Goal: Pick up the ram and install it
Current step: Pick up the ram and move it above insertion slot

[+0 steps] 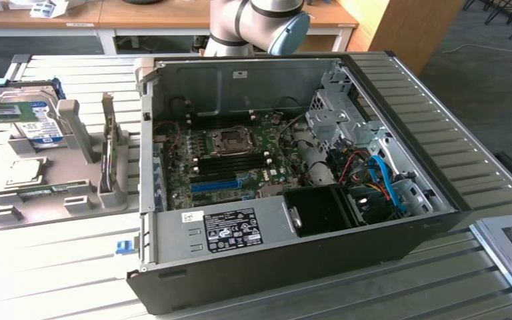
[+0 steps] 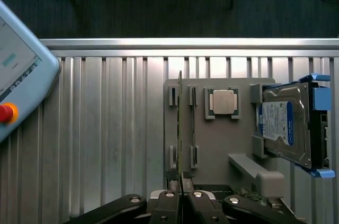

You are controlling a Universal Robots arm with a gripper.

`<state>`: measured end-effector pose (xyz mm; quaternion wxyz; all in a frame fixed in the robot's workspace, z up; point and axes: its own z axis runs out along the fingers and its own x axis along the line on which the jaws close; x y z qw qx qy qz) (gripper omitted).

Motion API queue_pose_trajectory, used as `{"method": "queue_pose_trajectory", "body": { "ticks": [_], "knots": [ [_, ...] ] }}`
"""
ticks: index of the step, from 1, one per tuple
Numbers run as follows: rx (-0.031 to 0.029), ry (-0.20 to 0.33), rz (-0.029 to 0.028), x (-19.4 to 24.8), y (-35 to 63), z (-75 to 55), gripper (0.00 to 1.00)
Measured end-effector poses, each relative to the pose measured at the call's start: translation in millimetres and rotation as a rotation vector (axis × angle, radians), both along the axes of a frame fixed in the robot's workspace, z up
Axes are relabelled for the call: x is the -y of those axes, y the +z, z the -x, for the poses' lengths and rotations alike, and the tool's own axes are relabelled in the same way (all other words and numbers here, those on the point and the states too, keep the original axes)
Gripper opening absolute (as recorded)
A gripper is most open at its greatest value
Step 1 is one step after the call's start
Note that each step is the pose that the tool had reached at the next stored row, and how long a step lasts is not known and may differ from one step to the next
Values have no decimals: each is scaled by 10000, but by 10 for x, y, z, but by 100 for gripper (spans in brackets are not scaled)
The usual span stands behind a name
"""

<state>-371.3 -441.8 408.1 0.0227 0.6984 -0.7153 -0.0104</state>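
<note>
Gripper (image 2: pixel 181 196) fingers are clamped together on the ram (image 2: pixel 180 128). The ram shows edge-on as a thin green line above the grey holder (image 2: pixel 212 150), and its far end reaches past the holder's rim. A second thin stick (image 2: pixel 193 126) stands in the slots just beside it. The processor (image 2: pixel 222 102) and hard drive (image 2: pixel 286 126) sit further along the holder. On the exterior view's right of the holder stands the computer case (image 1: pixel 265 273), open on its upper side, with bare ribbed table (image 1: pixel 51 280) near its front edge.
</note>
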Motion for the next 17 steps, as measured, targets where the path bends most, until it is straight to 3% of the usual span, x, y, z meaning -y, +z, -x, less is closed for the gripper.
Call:
{"method": "queue_pose_trajectory", "body": {
  "ticks": [17],
  "knots": [
    [1,-1,-2,-1,-1,-194,12]
  ]
}}
